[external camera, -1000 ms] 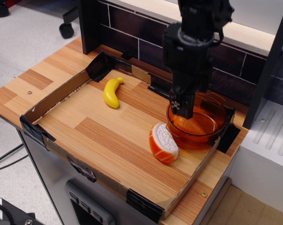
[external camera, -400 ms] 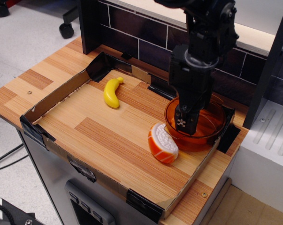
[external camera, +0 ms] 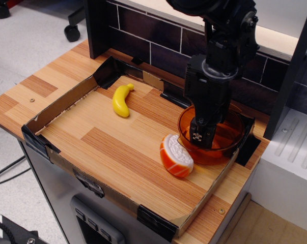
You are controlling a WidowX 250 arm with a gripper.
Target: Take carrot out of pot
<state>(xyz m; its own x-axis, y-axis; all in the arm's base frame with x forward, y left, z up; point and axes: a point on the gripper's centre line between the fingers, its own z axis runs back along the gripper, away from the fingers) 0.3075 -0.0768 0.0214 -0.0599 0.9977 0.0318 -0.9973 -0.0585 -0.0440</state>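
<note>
The translucent orange pot (external camera: 229, 148) stands at the right end of the cardboard tray. My black gripper (external camera: 199, 137) reaches straight down into the pot's left half, with its fingertips low inside the walls. The fingers look like one dark block from here, so I cannot tell whether they are open or shut. The carrot is hidden behind the gripper. I see no separate orange cone inside the pot.
An orange-rimmed slice with a white face (external camera: 176, 155) lies against the pot's front left. A yellow banana (external camera: 121, 100) lies at the back middle. Low cardboard walls (external camera: 61, 104) ring the wooden board. A dark tiled wall (external camera: 143, 35) stands behind, and a white unit (external camera: 290, 152) to the right.
My gripper has shifted slightly right and sunk deeper into the pot, covering the carrot that showed a second ago. The pot and the slice have nudged a little to the left.
</note>
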